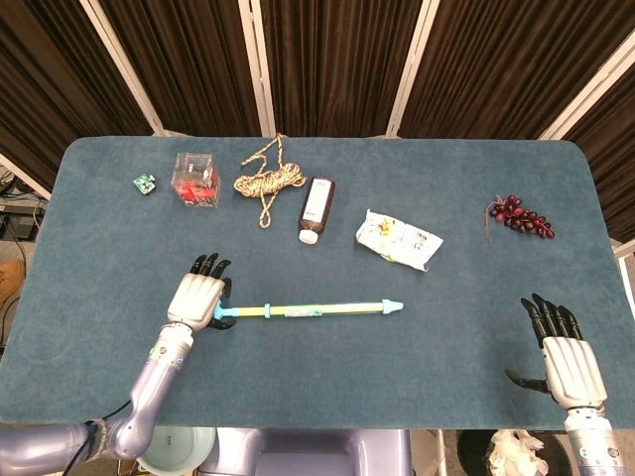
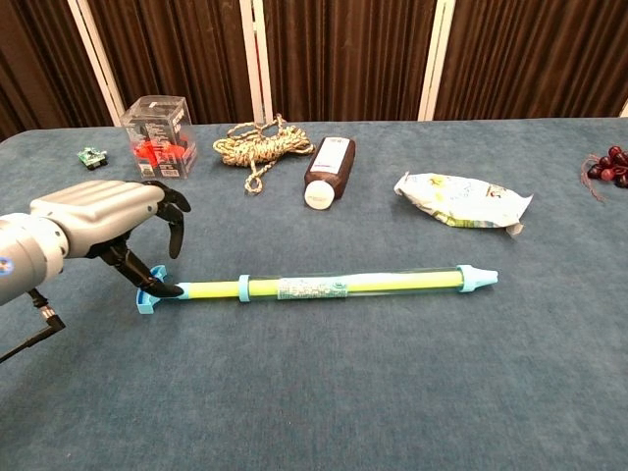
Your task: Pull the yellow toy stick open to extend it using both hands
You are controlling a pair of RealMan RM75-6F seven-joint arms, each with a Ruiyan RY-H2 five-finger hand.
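Note:
The yellow toy stick lies flat across the middle of the blue table, its blue T-handle to the left and its blue tip to the right. My left hand arches over the T-handle with its fingers apart. The thumb reaches down beside the handle, and nothing is gripped. My right hand hovers open near the table's front right corner, far from the stick's tip. The chest view does not show it.
Along the back lie a small green item, a clear box with red contents, a coiled rope, a brown bottle, a snack packet and dark grapes.

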